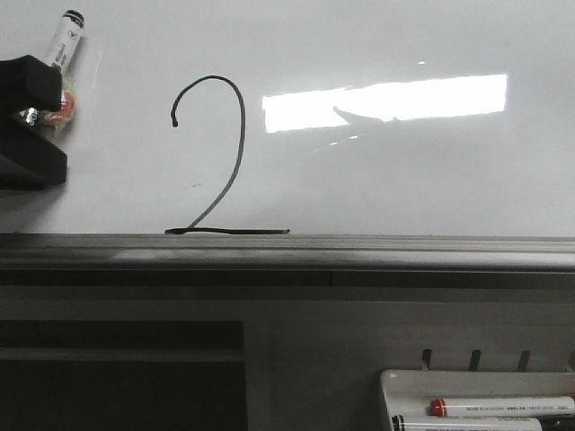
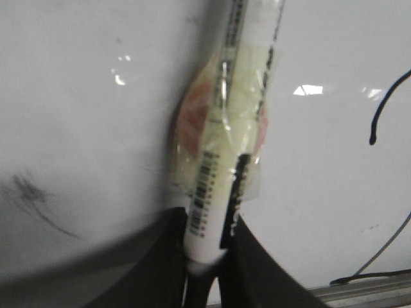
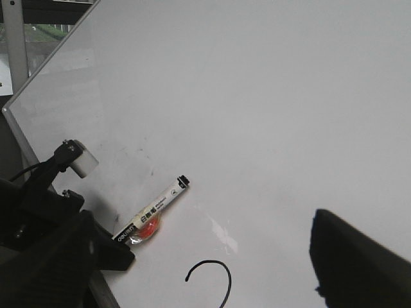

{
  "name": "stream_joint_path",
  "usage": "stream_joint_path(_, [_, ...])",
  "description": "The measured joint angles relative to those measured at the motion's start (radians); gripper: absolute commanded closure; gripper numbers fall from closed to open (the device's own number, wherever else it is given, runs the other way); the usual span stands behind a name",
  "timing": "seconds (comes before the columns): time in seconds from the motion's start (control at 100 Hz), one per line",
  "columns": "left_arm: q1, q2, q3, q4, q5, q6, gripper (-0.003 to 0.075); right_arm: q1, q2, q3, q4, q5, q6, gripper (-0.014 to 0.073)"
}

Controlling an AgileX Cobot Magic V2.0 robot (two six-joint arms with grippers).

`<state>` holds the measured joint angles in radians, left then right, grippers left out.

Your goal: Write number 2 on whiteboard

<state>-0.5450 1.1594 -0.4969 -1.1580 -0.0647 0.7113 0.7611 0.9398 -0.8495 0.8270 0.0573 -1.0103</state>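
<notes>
now my left end effector (image 2: 209, 256) clamps the taped marker (image 2: 221, 160) clear of the number 2 (image 1: 220, 157), avoiding smudges; right's state unclear.

My front view is dim and grey; a bright rectangular glare (image 1: 386, 101) sits right of the number 2 (image 1: 216, 157) on the whiteboard (image 1: 404, 180). My left wrist view is blurred.

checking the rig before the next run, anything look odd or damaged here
The marker in the left gripper has a lump of clear tape and something orange bound round its barrel, an improvised wrap. The whiteboard carries a grey smudge beside that gripper. The number 2 itself looks clean and complete.
</notes>
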Motion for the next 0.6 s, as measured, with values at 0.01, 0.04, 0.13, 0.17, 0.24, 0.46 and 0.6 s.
stream_joint_path(0.01, [0.0, 0.003, 0.0, 0.0, 0.0, 0.0, 0.0741, 0.0, 0.0, 0.0, 0.0, 0.0, 0.0, -0.0002])
stream_joint_path(0.04, [0.0, 0.007, 0.0, 0.0, 0.002, 0.0, 0.0741, 0.0, 0.0, 0.0, 0.0, 0.0, 0.0, -0.0002])
stream_joint_path(0.13, [0.0, 0.022, -0.002, 0.0, 0.009, 0.0, 0.0741, 0.0, 0.0, 0.0, 0.0, 0.0, 0.0, -0.0002])
stream_joint_path(0.17, [0.0, 0.029, -0.004, 0.0, 0.011, 0.0, 0.0741, 0.0, 0.0, 0.0, 0.0, 0.002, 0.0, -0.0002])
stream_joint_path(0.24, [0.0, 0.041, -0.01, -0.002, 0.018, 0.0, 0.074, 0.0, 0.0, 0.0, 0.0, 0.002, 0.0, -0.0002])
stream_joint_path(0.46, [0.0, 0.066, -0.034, -0.003, 0.033, 0.0, 0.0479, 0.0, 0.0, 0.0, 0.0, 0.002, 0.0, -0.0002])
stream_joint_path(0.6, [-0.002, 0.067, -0.052, -0.003, 0.065, 0.0, 0.0237, 0.0, 0.0, 0.0, 0.0, 0.004, 0.0, -0.0002])
